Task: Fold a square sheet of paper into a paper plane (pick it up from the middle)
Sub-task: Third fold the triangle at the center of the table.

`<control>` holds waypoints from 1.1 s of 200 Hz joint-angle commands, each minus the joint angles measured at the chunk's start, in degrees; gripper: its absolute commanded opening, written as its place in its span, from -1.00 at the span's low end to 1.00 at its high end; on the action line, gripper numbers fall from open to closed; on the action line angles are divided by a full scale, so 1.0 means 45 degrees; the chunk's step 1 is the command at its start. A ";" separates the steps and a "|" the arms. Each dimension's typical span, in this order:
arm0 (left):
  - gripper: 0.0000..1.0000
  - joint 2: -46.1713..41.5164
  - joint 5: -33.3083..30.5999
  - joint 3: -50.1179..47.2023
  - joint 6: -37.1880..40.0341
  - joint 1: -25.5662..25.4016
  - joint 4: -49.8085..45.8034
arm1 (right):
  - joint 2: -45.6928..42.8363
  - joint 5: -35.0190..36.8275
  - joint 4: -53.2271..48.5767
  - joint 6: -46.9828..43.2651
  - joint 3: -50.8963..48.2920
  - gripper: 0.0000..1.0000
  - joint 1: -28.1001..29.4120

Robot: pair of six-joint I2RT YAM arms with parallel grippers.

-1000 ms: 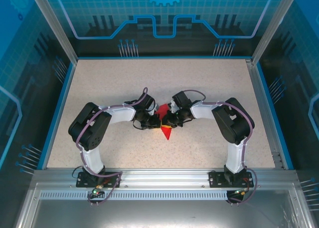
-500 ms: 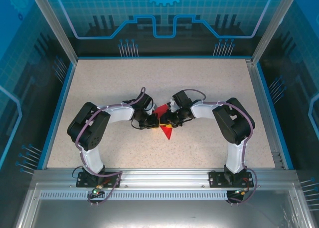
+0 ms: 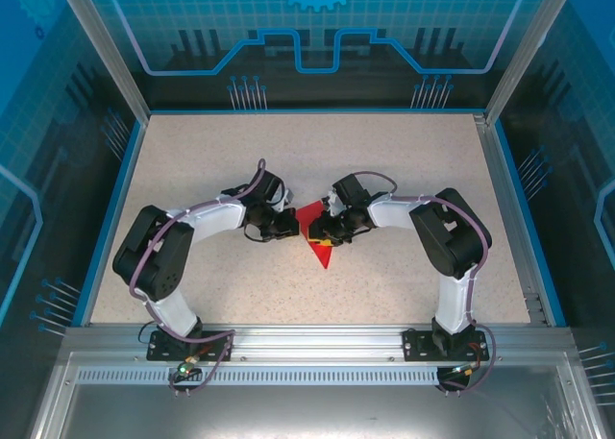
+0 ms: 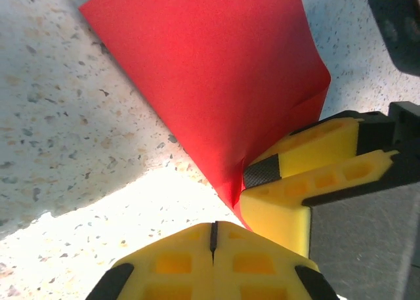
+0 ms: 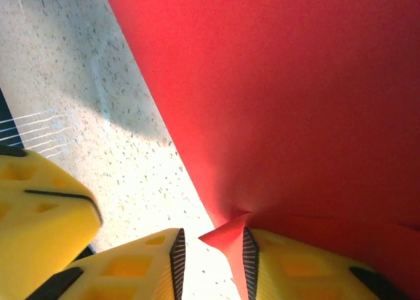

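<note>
Paper plane (image 4: 216,70) edge between parted right end effector (image 5: 211,254) tips, clenched left end effector (image 4: 213,237) beside

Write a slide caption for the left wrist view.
Left gripper, shut, faces the folded red sheet; the right gripper straddles its edge.

One camera sits high up behind me and looks down on the whole table (image 3: 192,170). A camera on each of my wrists looks down from very close at the red paper (image 4: 216,70). All three see that paper in the middle.
</note>
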 commanded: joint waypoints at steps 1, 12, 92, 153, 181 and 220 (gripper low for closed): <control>-1.00 -0.0269 0.0131 0.0161 -0.0179 0.0142 -0.0513 | 0.0504 0.0894 -0.0701 -0.0170 -0.0575 -0.44 -0.0072; -1.00 -0.0215 0.0178 0.0181 -0.0169 0.0151 -0.0517 | 0.0467 0.0918 -0.0701 -0.0187 -0.0607 -0.49 -0.0079; -1.00 0.0271 0.0681 0.0044 -0.0587 0.0132 0.0266 | 0.0367 0.1109 -0.0947 -0.0348 -0.0738 -0.90 -0.0073; -1.00 0.1099 0.0849 0.0503 -0.1018 -0.0542 0.0910 | 0.0367 0.1074 -0.0951 -0.0447 -0.0884 -1.00 -0.0101; -1.00 0.1431 0.0951 0.0591 -0.1233 -0.0809 0.1249 | 0.0294 0.1025 -0.0833 -0.0443 -0.1068 -1.00 -0.0155; -1.00 0.1520 0.1024 0.0613 -0.1355 -0.0914 0.1522 | 0.0273 0.0954 -0.0701 -0.0418 -0.1186 -1.00 -0.0184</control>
